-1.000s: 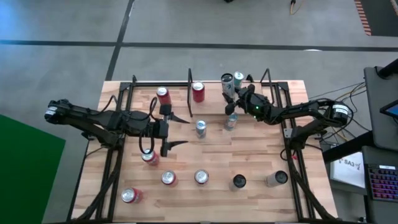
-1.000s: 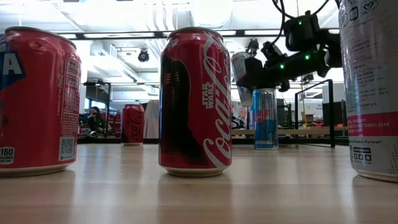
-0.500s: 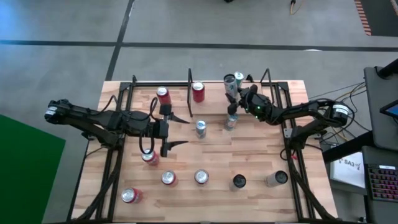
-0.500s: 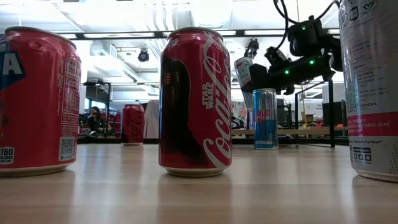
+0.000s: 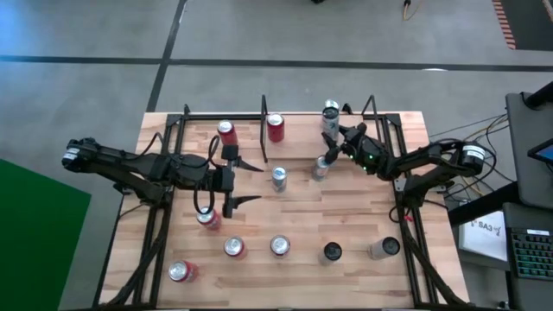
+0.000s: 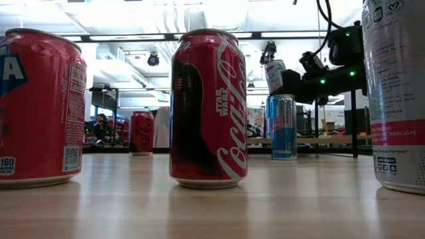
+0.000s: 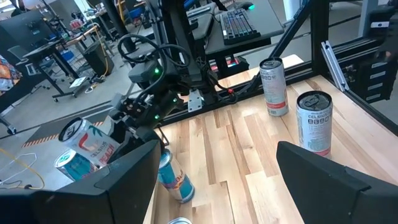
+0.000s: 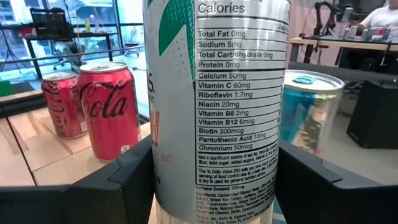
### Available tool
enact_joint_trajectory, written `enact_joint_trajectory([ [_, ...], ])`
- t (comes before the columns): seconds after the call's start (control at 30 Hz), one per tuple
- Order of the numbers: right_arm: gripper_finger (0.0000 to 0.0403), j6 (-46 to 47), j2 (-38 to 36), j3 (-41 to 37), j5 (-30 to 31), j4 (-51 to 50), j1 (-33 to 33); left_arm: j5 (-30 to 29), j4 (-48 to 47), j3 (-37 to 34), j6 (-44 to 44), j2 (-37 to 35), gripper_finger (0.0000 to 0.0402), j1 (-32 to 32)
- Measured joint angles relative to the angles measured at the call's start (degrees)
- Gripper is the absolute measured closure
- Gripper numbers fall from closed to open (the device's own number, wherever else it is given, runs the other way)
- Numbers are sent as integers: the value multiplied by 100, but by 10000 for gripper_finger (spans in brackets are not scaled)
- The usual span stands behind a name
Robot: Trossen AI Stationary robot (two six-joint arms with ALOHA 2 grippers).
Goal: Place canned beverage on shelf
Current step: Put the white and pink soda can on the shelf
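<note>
White energy-drink can pinched in right gripper, airborne at shelf; one red can shelved. Release pending. Left gripper spread, idle.

High view: straight down over the whole desk and both arms. Low view: level at desk height, very close to a red Coca-Cola can, facing the room behind. Left wrist view: forward across the planks toward the right arm. Right wrist view: pressed close against a white can. Shared by high, low and left wrist views: that white can, held aloft.
</note>
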Motion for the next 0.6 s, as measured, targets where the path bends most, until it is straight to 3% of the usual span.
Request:
enact_joint_trajectory([
  [0.3,156,347,-11,-204,488,51,0,0,7,0,-26,0,95,0],
  [0.6,156,318,-5,-82,254,17,4,0,2,0,-30,0,95,-2],
])
